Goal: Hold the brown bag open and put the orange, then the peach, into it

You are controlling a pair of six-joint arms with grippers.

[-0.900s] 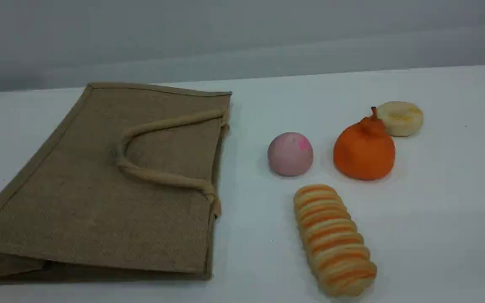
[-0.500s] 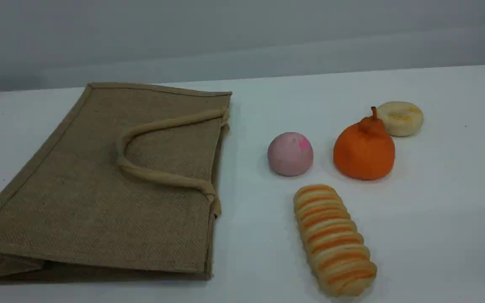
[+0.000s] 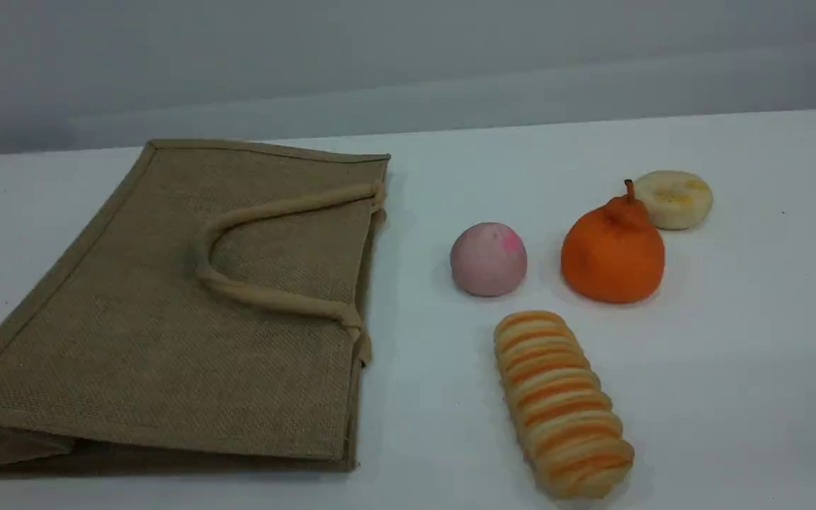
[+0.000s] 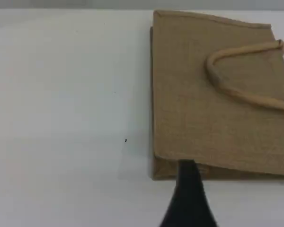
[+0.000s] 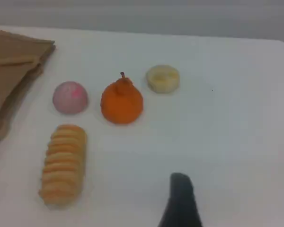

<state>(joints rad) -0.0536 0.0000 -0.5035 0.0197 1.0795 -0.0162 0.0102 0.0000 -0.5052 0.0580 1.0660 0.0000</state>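
The brown bag (image 3: 188,304) lies flat and closed on the left of the white table, its beige handle (image 3: 266,297) resting on top. To its right sit the pink peach (image 3: 488,260) and, further right, the orange (image 3: 613,255) with its stem nub up. Neither arm shows in the scene view. In the left wrist view one dark fingertip (image 4: 188,189) hovers over the near edge of the bag (image 4: 213,109). The right wrist view shows its fingertip (image 5: 181,198) above bare table, short of the orange (image 5: 121,104) and peach (image 5: 70,98). Nothing is held.
A striped bread loaf (image 3: 562,404) lies in front of the peach and orange. Just behind the orange rests a pale yellow bun (image 3: 673,200). The table's far edge meets a grey wall.
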